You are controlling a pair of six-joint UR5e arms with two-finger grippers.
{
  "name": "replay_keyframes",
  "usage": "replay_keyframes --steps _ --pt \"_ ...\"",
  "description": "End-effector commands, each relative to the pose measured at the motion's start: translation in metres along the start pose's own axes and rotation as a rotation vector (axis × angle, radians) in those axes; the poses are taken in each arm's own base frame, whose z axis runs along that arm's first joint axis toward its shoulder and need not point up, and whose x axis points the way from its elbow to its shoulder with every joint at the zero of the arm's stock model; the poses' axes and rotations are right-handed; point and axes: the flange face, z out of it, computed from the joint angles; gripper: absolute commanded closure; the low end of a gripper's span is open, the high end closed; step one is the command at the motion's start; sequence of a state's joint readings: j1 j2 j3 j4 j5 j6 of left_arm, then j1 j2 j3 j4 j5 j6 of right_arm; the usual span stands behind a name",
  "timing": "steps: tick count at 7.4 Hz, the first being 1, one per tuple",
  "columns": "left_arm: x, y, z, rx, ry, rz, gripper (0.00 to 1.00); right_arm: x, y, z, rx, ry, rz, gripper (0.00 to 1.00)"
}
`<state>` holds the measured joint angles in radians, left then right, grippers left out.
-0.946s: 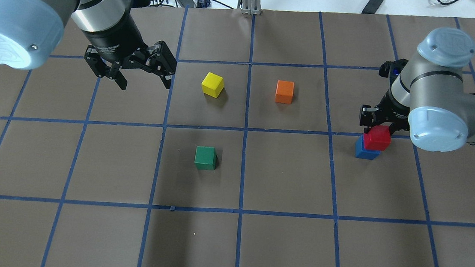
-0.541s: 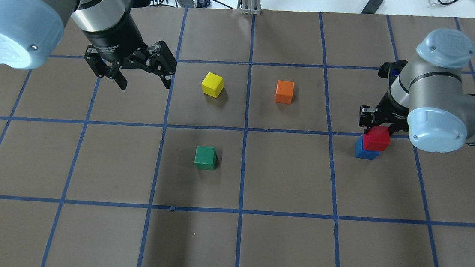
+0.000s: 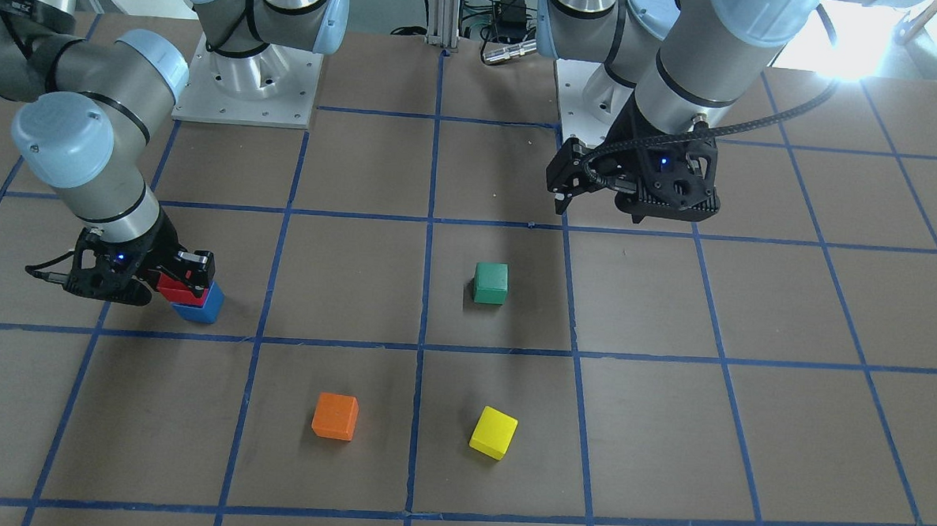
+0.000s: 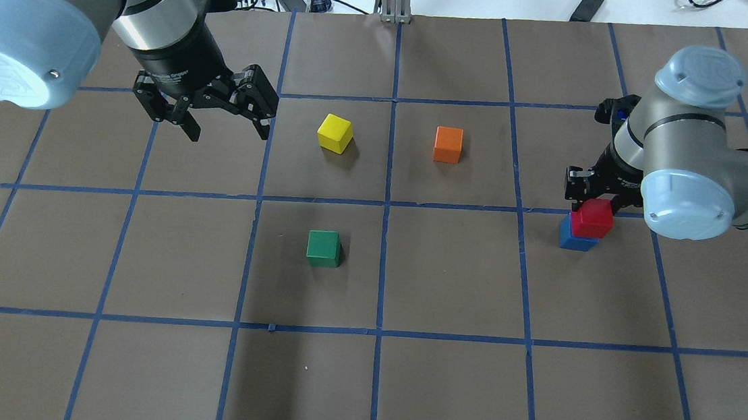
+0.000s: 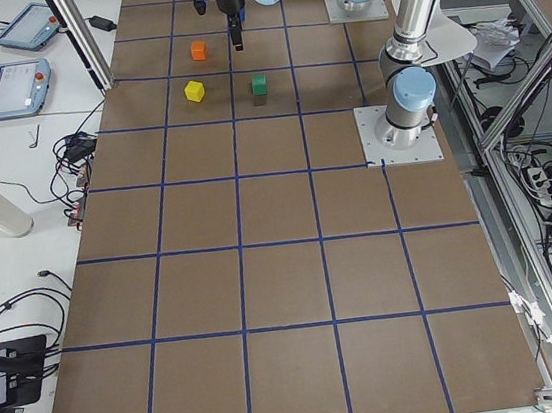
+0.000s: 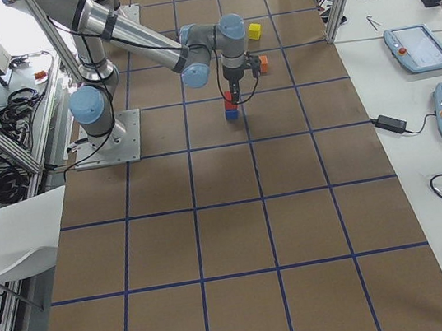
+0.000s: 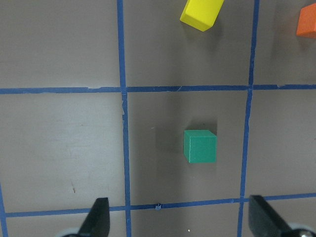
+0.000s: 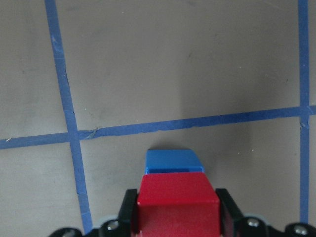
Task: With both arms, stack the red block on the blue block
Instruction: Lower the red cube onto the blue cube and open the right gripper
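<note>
The red block (image 4: 593, 217) is between the fingers of my right gripper (image 4: 594, 205), directly over the blue block (image 4: 574, 238) at the table's right. In the right wrist view both fingers press the sides of the red block (image 8: 177, 205), and the blue block (image 8: 173, 160) shows just beyond it. In the front view the red block (image 3: 171, 289) sits on or just above the blue block (image 3: 198, 308); I cannot tell whether they touch. My left gripper (image 4: 227, 134) is open and empty, held above the table at the far left.
A yellow cube (image 4: 335, 133) and an orange cube (image 4: 448, 145) lie in the far middle squares. A green cube (image 4: 324, 248) lies nearer the middle and shows below the left gripper in its wrist view (image 7: 200, 146). Cables lie past the far edge.
My right gripper has held the red block still over the blue block. The left arm has not moved.
</note>
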<state>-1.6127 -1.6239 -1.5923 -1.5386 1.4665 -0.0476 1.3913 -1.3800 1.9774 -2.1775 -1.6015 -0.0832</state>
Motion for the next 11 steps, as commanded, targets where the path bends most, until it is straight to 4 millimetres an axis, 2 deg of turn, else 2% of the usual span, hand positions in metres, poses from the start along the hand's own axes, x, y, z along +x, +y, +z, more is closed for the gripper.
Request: replay_keyframes --steps 1,2,3,5,8,10,11 --pt "0.0 0.0 0.0 -0.001 0.0 0.0 0.0 0.0 0.0 0.002 -0.005 0.0 -0.001 0.91" --pt "0.0 0.0 0.0 -0.001 0.0 0.0 0.0 0.0 0.0 0.004 -0.009 -0.001 0.0 0.82" --pt "0.0 0.0 0.0 -0.001 0.0 0.0 0.0 0.0 0.001 0.004 -0.011 -0.001 -0.002 0.78" --pt "0.0 0.0 0.0 -0.001 0.0 0.001 0.0 0.0 0.001 0.005 -0.011 0.002 -0.003 0.39" --pt "0.0 0.0 0.0 0.001 0.0 0.001 0.0 0.001 -0.002 0.0 0.001 0.006 -0.027 0.21" --pt "0.0 0.0 -0.001 0.002 0.0 0.001 0.0 0.002 -0.02 -0.041 0.036 0.023 -0.015 0.08" --pt "0.0 0.0 -0.003 0.007 -0.001 0.002 0.0 0.001 -0.025 -0.082 0.005 0.017 -0.018 0.05"
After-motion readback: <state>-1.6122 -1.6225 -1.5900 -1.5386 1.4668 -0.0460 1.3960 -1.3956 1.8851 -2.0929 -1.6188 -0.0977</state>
